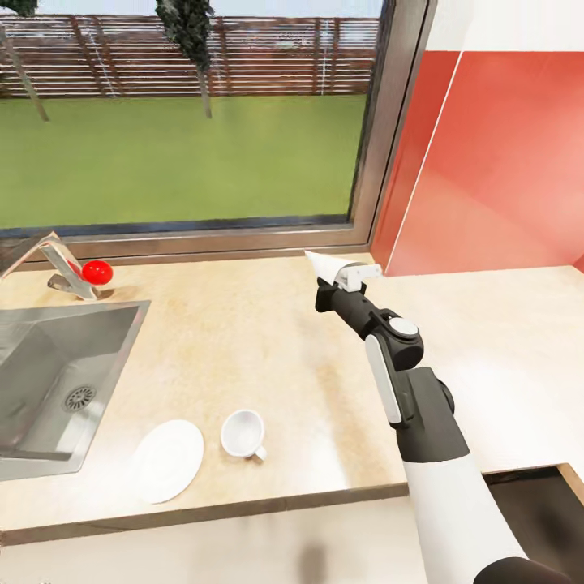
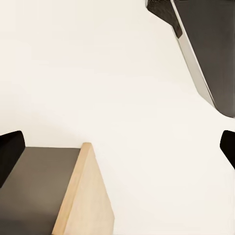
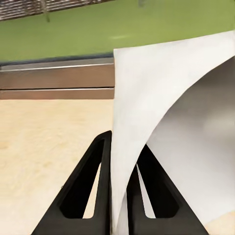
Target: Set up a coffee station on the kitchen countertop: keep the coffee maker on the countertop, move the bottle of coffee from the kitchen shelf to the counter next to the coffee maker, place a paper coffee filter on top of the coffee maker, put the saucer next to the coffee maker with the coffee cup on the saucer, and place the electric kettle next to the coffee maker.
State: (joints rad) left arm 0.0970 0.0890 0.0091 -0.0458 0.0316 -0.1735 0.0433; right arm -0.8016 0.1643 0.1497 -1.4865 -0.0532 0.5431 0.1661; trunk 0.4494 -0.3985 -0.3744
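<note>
My right gripper (image 1: 339, 277) hangs over the beige countertop (image 1: 243, 341) near the window sill, shut on a white paper coffee filter (image 1: 324, 262). In the right wrist view the filter (image 3: 166, 122) stands pinched between the two black fingers (image 3: 105, 186). A white saucer (image 1: 166, 460) lies near the counter's front edge, and a white coffee cup (image 1: 243, 434) stands on the counter just right of it, apart from it. In the left wrist view my left gripper (image 2: 117, 147) is open, its dark fingertips (image 2: 10, 152) far apart over a pale surface.
A steel sink (image 1: 49, 381) is set into the counter at left, with a faucet (image 1: 61, 264) and a red ball (image 1: 97, 272) behind it. A large window (image 1: 186, 113) backs the counter, and a red wall (image 1: 495, 162) stands to the right. A dark opening (image 1: 543, 503) lies at lower right.
</note>
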